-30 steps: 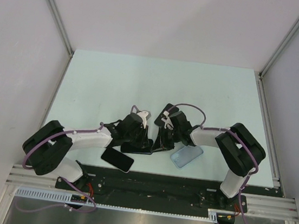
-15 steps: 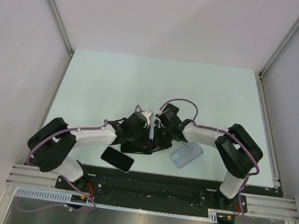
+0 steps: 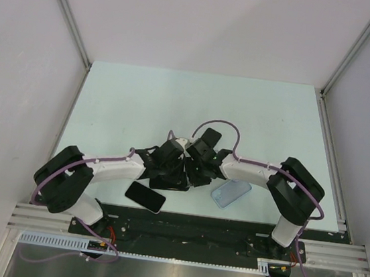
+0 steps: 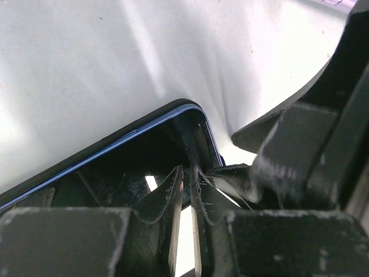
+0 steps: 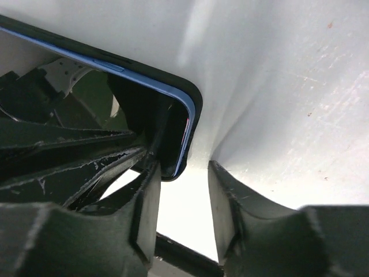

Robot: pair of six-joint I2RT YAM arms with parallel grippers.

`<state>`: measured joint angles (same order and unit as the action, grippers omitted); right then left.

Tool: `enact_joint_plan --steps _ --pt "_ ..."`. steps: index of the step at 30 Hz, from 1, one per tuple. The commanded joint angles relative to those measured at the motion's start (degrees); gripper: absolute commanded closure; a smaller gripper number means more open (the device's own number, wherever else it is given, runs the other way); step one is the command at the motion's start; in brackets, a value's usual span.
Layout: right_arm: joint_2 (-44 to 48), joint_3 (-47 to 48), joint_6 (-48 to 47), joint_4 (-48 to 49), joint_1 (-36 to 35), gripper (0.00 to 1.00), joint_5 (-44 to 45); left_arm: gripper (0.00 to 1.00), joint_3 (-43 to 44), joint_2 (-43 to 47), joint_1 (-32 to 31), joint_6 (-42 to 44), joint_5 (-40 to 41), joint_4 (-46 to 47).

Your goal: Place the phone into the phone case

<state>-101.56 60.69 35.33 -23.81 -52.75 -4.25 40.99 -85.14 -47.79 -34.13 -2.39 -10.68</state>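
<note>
Phone (image 5: 179,130), judged stiff and slick, is best gripped by long edges. Left gripper (image 4: 188,176) is nearly closed; right gripper (image 5: 180,193), at two o'clock, half opened; nothing held.

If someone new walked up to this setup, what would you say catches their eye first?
The left gripper and right gripper crowd together at the near middle of the table, over a blue-edged phone rimmed by a dark case. A second black phone lies by the left arm, and a clear bluish case by the right arm.
</note>
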Motion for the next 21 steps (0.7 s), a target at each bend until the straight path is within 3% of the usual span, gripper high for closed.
enact_joint_plan --steps 1,3,10,16,21 --pt "0.12 -5.22 -6.33 5.25 -0.17 0.53 6.56 0.83 -3.11 -3.1 -0.46 1.96 5.73 -8.4" --pt "3.1 -6.28 -6.41 6.93 1.15 0.48 4.52 0.83 -3.46 -2.66 -0.46 1.96 5.82 -8.48" --pt "6.11 -12.95 -3.96 21.67 10.29 0.46 -18.49 0.84 -3.29 -2.48 -0.37 2.58 6.08 -8.48" --pt "0.59 -13.58 -3.08 28.28 14.08 0.47 -24.04 0.85 -2.85 -3.18 -0.46 2.93 6.35 -8.66" --pt "-2.94 -13.49 -2.02 32.95 15.84 0.55 -29.58 0.85 -2.32 -3.8 -0.46 3.19 6.17 -8.66"
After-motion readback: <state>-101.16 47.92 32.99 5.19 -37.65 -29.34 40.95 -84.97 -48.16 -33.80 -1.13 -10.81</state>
